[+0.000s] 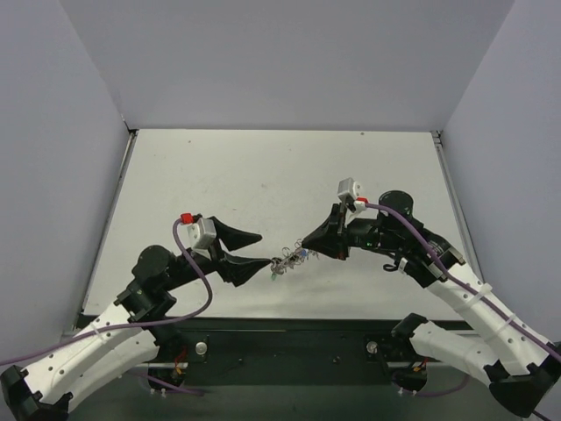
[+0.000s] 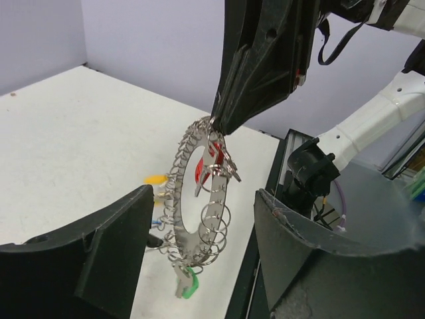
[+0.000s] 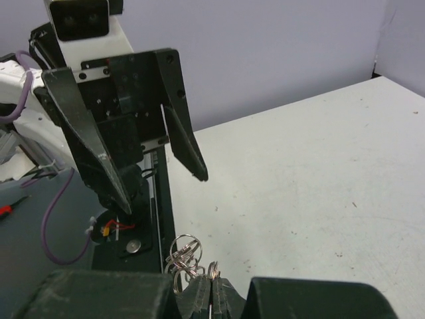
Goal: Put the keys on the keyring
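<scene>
Right now the right gripper is pinched fully shut on the keyring, gripping its top edge. The ring hangs down from those fingertips, tilted, with its open centre facing the left gripper. Small wire loops fringe the ring all the way round, and a cluster of them bunches up just beside the right fingertips. A red tag sits inside the ring just below the pinch point. A yellow tag sticks out from the ring's far side. A green key dangles at the bottom, the point farthest from the grip. That key hangs well clear of the table.

Opposite, the left gripper points straight at the right one, tip toward tip. Its jaws stand wide apart and hold nothing. From its own wrist camera the ring shows ahead of it, beyond the tips and centred in the gap between the two fingers. From above, the tip of its nearer finger lies just beside the ring's lower part. Contact there is too small to judge.
</scene>
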`<state>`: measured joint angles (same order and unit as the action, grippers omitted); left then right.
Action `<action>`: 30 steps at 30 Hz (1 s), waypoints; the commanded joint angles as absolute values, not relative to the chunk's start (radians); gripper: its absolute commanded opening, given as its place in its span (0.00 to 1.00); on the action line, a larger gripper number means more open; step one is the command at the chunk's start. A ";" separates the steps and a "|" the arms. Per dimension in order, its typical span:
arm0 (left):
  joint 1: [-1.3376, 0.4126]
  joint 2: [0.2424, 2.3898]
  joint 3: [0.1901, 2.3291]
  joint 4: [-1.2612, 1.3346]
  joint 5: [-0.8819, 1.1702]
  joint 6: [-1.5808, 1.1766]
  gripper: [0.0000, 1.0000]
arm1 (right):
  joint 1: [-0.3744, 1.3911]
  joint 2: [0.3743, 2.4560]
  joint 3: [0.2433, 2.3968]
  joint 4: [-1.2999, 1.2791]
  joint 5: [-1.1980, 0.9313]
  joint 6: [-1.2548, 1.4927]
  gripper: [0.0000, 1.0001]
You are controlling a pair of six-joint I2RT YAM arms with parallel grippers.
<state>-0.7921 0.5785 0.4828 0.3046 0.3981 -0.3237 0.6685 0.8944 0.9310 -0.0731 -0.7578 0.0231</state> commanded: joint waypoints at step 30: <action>-0.787 0.896 0.839 0.313 0.745 -0.275 0.66 | 0.635 0.968 1.100 -0.135 -1.270 -0.069 0.00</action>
<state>-0.7902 0.8692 0.7811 0.2199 0.6724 -0.2459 0.6296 0.9615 1.0576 -0.1925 -1.2068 -0.0391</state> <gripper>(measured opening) 0.681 0.043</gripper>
